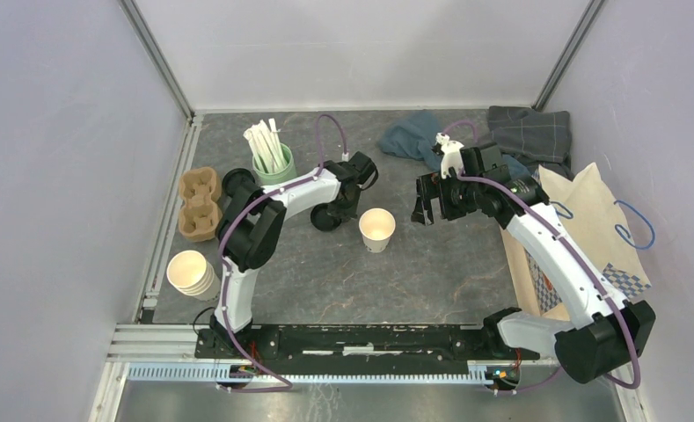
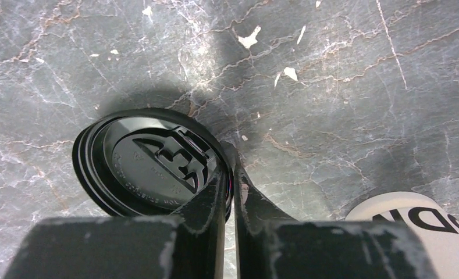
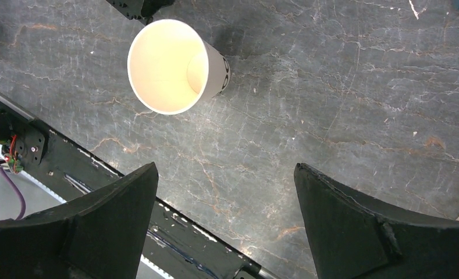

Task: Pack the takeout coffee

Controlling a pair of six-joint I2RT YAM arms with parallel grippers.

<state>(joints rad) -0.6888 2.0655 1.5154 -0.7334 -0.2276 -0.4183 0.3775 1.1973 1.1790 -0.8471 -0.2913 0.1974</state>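
Upright, lidless white paper cup (image 1: 376, 229); black lid (image 2: 148, 165) apart, nearby.

left arm (image 1: 301, 191), right arm (image 1: 563, 264): white link shells, black joint housings, purple cable (image 1: 329, 115) along each. left gripper (image 2: 234, 174), right gripper (image 3: 226, 174): matte black fingers, left's edges chipped grey.

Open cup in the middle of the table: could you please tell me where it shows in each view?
Top external: the open cup stands mid-table, between the two grippers.
Left wrist: probably the white lettered cup in the bottom right corner.
Right wrist: upper left, mouth towards the camera.
Landmark: the left gripper, pinching the lid beside the cup; probably the black shape at the right wrist view's top edge.
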